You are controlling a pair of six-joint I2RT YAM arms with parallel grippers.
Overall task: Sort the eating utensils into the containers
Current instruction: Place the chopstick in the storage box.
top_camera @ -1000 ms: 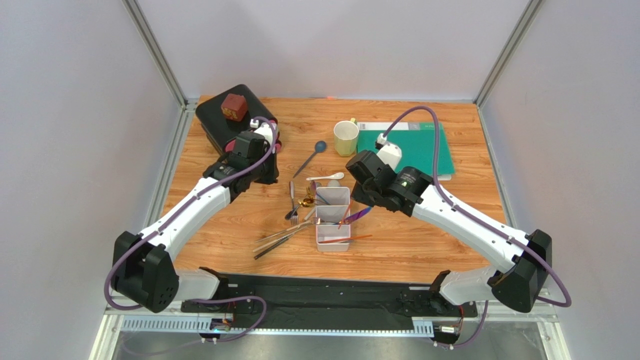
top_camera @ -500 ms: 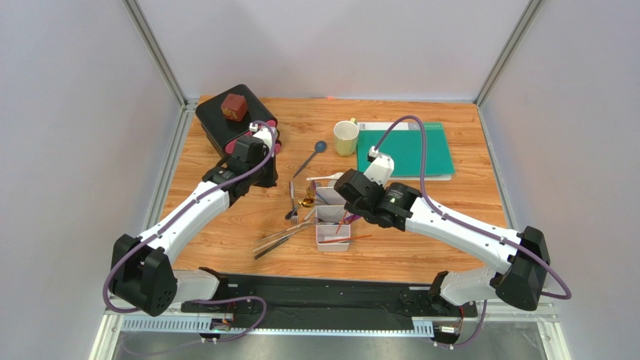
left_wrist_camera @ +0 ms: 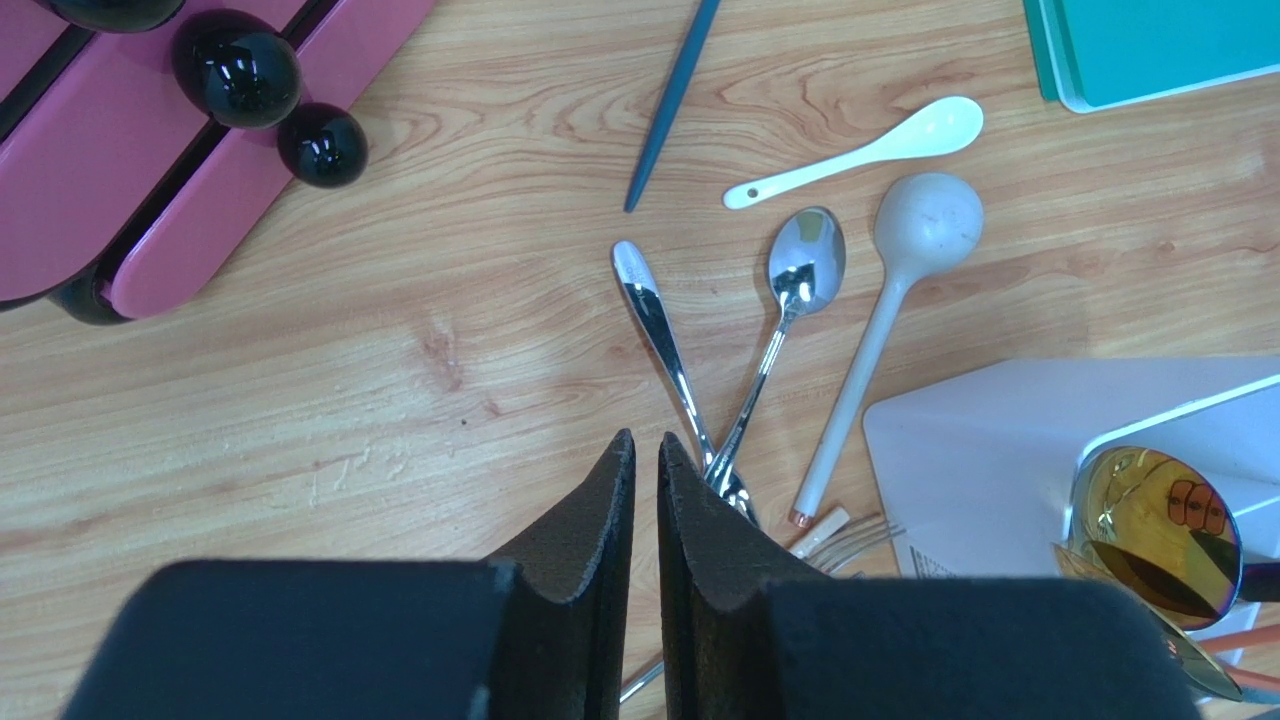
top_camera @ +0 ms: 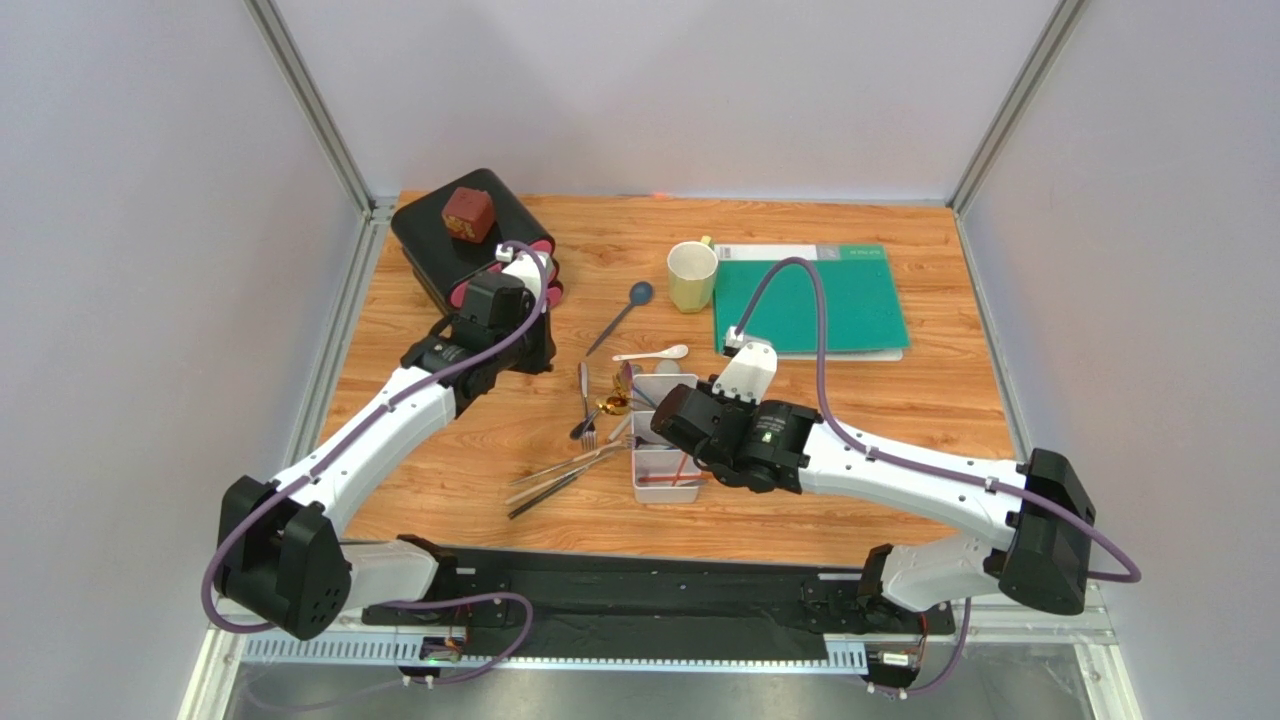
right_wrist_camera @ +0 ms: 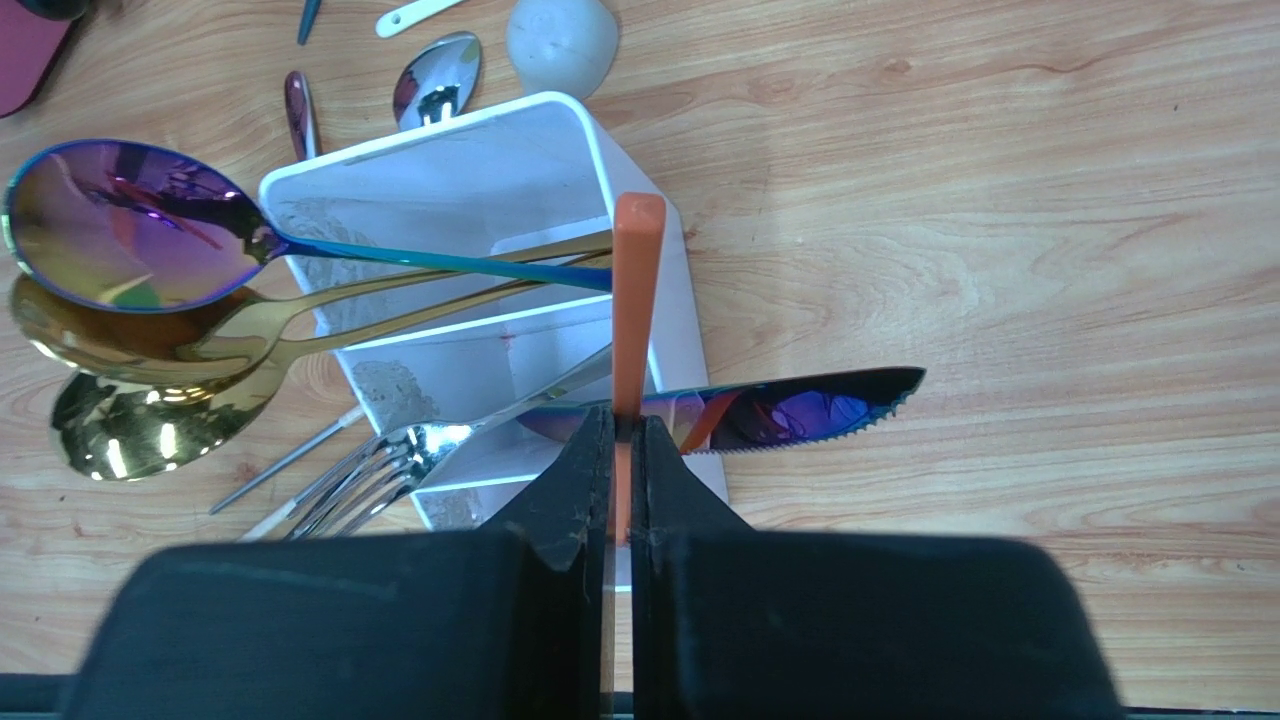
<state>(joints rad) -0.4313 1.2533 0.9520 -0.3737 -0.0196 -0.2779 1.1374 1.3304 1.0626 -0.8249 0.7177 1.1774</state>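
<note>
White tray (right_wrist_camera: 451,180) with purple spoon (right_wrist_camera: 128,218), gold spoons (right_wrist_camera: 120,353), right gripper (right_wrist_camera: 624,428) clamping orange chopstick (right_wrist_camera: 637,285), left gripper (left_wrist_camera: 646,450) shut

From high behind both arm bases, looking down over the whole table (top_camera: 932,398), far off. From the left wrist, close, facing straight down past the left gripper (left_wrist_camera: 646,443), with the white tray (left_wrist_camera: 1022,435) right of the fingertips. From the right wrist, closer still, down past the right gripper (right_wrist_camera: 624,428) along the orange chopstick (right_wrist_camera: 637,285), same tray just ahead. Shared by all three: tray and white spoon (left_wrist_camera: 864,150).
</note>
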